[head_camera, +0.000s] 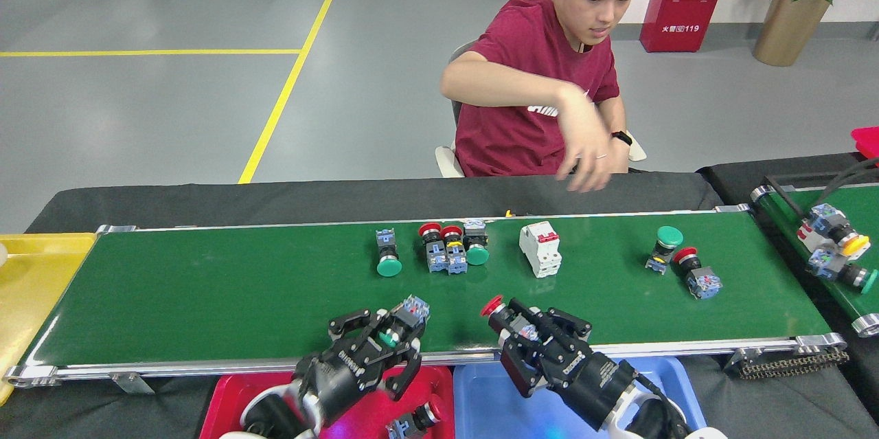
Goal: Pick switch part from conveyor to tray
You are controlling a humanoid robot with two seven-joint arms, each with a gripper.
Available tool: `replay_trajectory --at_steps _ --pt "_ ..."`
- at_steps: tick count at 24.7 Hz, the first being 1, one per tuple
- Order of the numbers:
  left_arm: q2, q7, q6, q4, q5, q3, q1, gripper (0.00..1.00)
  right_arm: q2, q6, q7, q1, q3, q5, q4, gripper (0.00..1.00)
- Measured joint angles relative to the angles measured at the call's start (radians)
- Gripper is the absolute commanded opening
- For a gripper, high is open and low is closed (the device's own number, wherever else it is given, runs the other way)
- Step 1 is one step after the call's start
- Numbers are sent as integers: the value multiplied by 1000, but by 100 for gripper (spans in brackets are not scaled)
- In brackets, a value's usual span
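- Red-capped switch part is sitting clamped between the fingers of the right gripper, at the near edge of the conveyor, with the red cap pointing left.
- Green-capped switch part, with its blue block on top, is being held in the closed left gripper, also over the conveyor's near edge.
- Judging by the task, both arms are carrying their parts off the conveyor toward the trays just in front of it.
- To do this well, each gripper is probably needing to clear the conveyor's silver frame before lowering, and to let go only once the part is low over its tray, so that it is not bouncing out.
- The grip on the red-capped part looks to be near its body, not its round cap, which is likely helping against slipping.
- The red tray, in front of the conveyor under the left arm, is already holding one red-capped part at its right side.
- The blue tray, in front of the conveyor under the right arm, is showing nothing in its visible part; the arm is hiding the rest.
- The yellow tray, at the conveyor's left end, is mostly bare as far as it is in view.
- Further parts are lying at the conveyor's far side: a green button, a cluster of buttons, a white breaker, and a pair to the right.
- A person is sitting behind the conveyor.
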Motion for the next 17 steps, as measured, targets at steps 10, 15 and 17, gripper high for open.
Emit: replay_trajectory --at_steps 10,15,17 --pt "28 -5 -50 -64 68 249 153 100 97 -48 77 25 25 4 9 99" --pt "-156 1 19 -68 78 480 187 100 95 -51 79 27 -126 2 12 99" --pt "-183 2 79 -68 78 566 189 100 91 -51 82 32 -246 1 12 99"
